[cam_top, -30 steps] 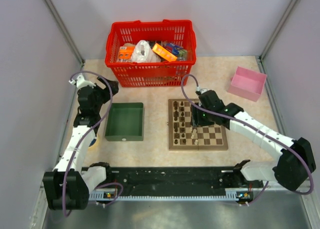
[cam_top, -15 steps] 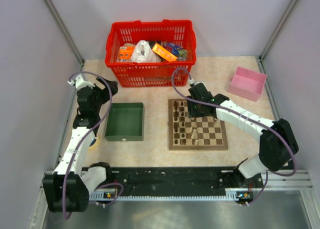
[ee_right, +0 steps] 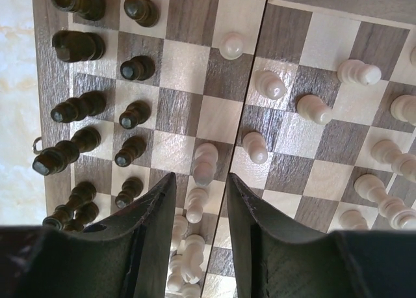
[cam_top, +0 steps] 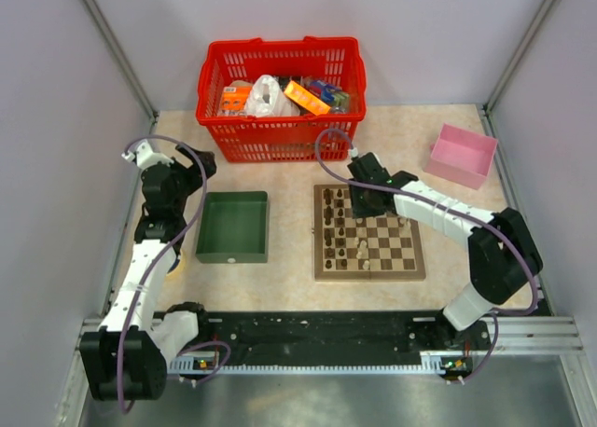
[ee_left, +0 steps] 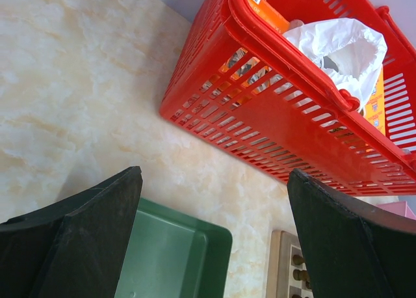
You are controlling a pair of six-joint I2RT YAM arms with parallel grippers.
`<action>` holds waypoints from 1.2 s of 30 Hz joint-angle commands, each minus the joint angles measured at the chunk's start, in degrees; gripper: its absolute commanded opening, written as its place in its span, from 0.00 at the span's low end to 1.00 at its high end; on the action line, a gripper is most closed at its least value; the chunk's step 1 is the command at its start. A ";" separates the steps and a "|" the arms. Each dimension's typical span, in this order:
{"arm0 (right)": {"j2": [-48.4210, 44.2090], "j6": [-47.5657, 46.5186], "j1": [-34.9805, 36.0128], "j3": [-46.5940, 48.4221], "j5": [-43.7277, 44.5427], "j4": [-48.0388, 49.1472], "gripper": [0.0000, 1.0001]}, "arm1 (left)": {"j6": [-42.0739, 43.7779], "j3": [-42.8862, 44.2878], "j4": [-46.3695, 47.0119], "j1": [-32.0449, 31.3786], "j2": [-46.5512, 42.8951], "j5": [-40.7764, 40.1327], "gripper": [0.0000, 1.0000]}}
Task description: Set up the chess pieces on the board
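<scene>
Above the far side of the board, the right claw hangs narrowly open and empty, pale chess pieces strung lengthwise directly under its gap

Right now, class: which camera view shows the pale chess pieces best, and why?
The right wrist view: the pale chess pieces appear large, each shape distinct against the board. The top external view shows them only as tiny light specks; the left wrist view shows a board corner with dark pieces only.
</scene>
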 commanded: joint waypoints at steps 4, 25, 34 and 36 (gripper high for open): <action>1.06 -1.51 -2.02 2.37 -0.04 1.40 0.36 | 0.65 -0.39 1.29 0.50 -0.70 -0.70 0.99; 3.00 -2.04 -2.02 2.28 -3.73 2.98 0.21 | 0.30 -0.74 1.90 0.59 -0.26 -0.44 0.99; -5.42 -2.22 -2.02 2.46 -2.77 0.00 0.10 | 0.38 -0.74 1.81 0.59 -0.26 -0.35 0.99; -9.46 -1.87 -2.02 1.41 -1.54 -1.49 0.10 | 0.21 -0.74 1.90 0.59 -0.26 -0.26 0.99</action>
